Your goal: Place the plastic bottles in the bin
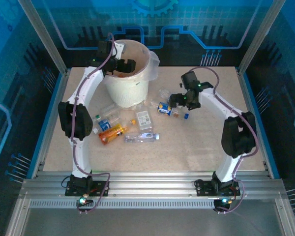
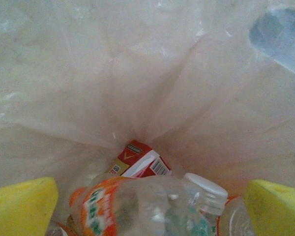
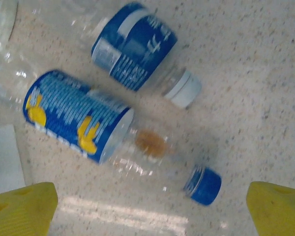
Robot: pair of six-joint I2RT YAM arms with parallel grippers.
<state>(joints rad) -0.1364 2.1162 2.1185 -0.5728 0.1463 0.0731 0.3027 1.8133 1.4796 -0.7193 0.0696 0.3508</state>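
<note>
My left gripper (image 1: 124, 66) hangs over the mouth of the bin (image 1: 119, 93), a large white bucket with a bag liner (image 2: 137, 73). Its yellow fingers (image 2: 22, 209) stand wide apart, so it is open. Between and below them lies a clear bottle (image 2: 137, 206) with an orange label and a white cap, free of both pads. My right gripper (image 1: 179, 101) is open above a clear bottle (image 3: 78, 118) with a blue and yellow label and a blue cap, lying on the table. A second blue-labelled bottle (image 3: 135, 46) with a white cap lies just beyond it.
A red and white carton (image 2: 137, 160) rests deeper in the bin. In front of the bin lie a blue-labelled bottle (image 1: 105, 123), an orange one (image 1: 113, 132), a clear one with a blue cap (image 1: 142, 137) and a white-labelled one (image 1: 144, 119). A crushed clear bottle (image 1: 164, 93) lies right of the bin.
</note>
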